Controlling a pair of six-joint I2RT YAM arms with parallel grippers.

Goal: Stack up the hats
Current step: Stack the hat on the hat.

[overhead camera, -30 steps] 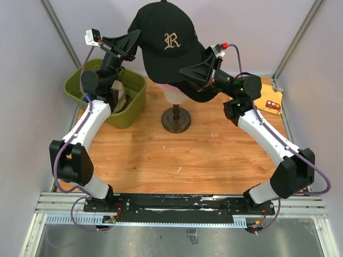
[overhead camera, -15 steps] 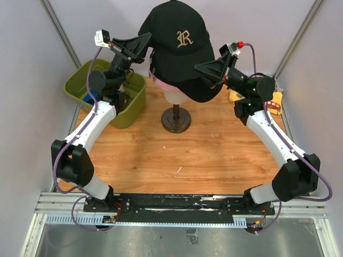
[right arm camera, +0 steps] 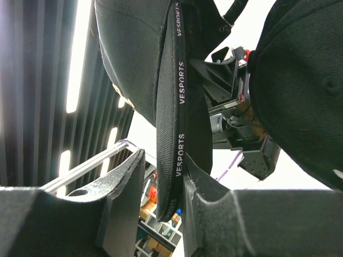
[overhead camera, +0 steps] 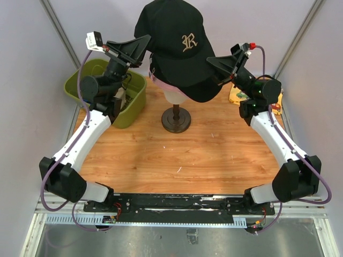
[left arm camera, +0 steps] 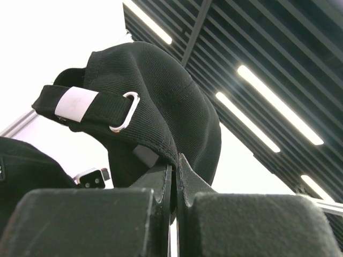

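A black hat with a gold "R" (overhead camera: 179,40) hangs high over the cream mannequin head (overhead camera: 172,95). That head wears another black hat (overhead camera: 201,88) over a pink hat (overhead camera: 161,83). My left gripper (overhead camera: 146,44) is shut on the raised hat's rear rim; in the left wrist view the fabric (left arm camera: 161,107) is pinched between the tips of the gripper (left arm camera: 174,167). My right gripper (overhead camera: 217,65) is at the hat's right edge with its jaws apart. The sweatband (right arm camera: 179,96) rests against one fingertip (right arm camera: 193,179) and stands clear of the other. The right gripper (right arm camera: 163,160) is open.
An olive-green bin (overhead camera: 88,88) sits at the back left under the left arm, with pale fabric (overhead camera: 121,97) inside. The head's dark round stand (overhead camera: 176,120) is mid-table. A yellow card with a red car (overhead camera: 273,105) lies at the back right.
Both arms carried the "R" hat up and to the right over the head. The right gripper, shut on the hat's edge before, has opened; the left stays shut.
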